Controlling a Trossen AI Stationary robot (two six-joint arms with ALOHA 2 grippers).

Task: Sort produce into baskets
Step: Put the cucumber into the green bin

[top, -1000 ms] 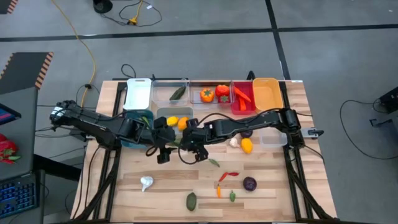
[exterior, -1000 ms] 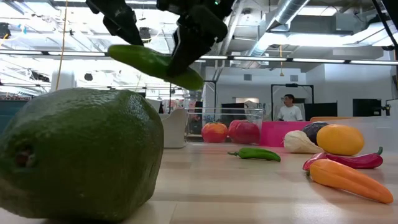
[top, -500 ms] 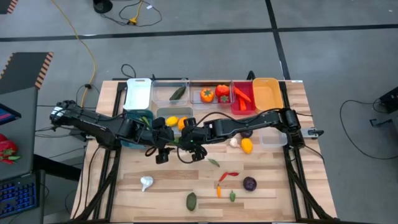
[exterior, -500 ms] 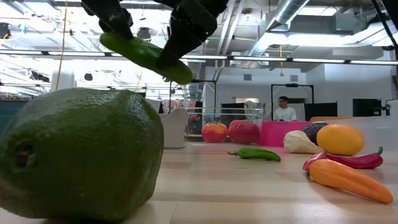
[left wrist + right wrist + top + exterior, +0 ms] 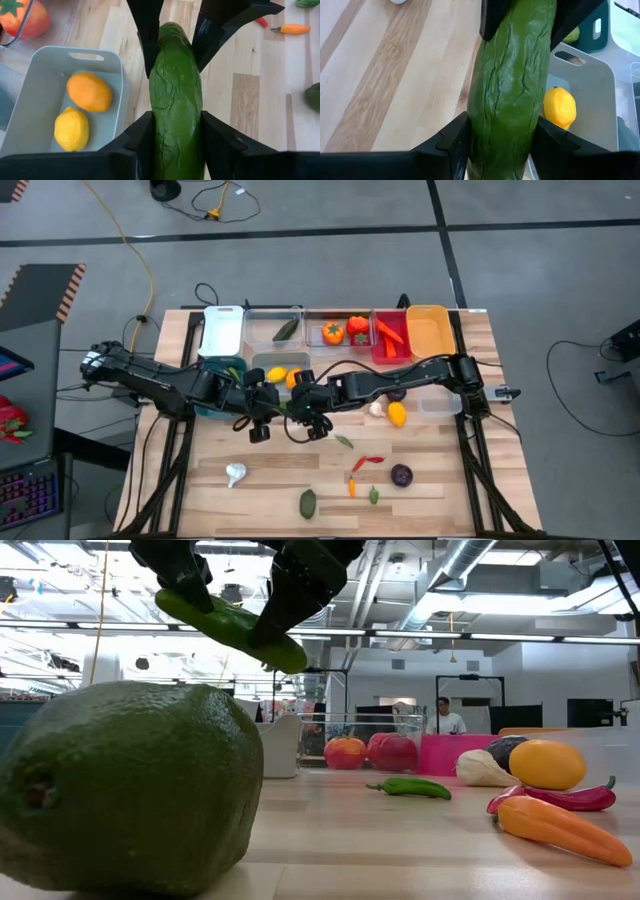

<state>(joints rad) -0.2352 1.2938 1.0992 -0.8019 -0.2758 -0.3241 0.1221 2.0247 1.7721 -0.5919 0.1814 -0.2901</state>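
Observation:
A long green cucumber (image 5: 225, 625) hangs in the air between my two grippers, above the table next to the grey-blue tub (image 5: 262, 362), which holds a lemon (image 5: 71, 129) and an orange fruit (image 5: 89, 91). My left gripper (image 5: 260, 418) is shut on one end and my right gripper (image 5: 313, 416) on the other. In the low view the cucumber slants, its right-gripper end lower. The cucumber fills the middle of both wrist views (image 5: 176, 100) (image 5: 512, 85). My left gripper pinches the cucumber's end (image 5: 175, 145) between its two fingers, one on each long side, the fingers lying along the cucumber. It is clear of the table. My right gripper pinches the other end (image 5: 502, 145) the same way, coming from the table's right.
Tubs line the far edge: white (image 5: 223, 330), clear with a cucumber (image 5: 262, 320), clear with peppers (image 5: 318, 316), red (image 5: 380, 352), orange (image 5: 428, 330). Garlic (image 5: 235, 473), a green fruit (image 5: 307, 502), chillies (image 5: 368, 463), a carrot (image 5: 352, 484) and a purple ball (image 5: 401, 475) lie near the front.
Both grippers have barely moved, with the cucumber held between them. The cucumber has risen and tilted a little more, its left-gripper end higher.

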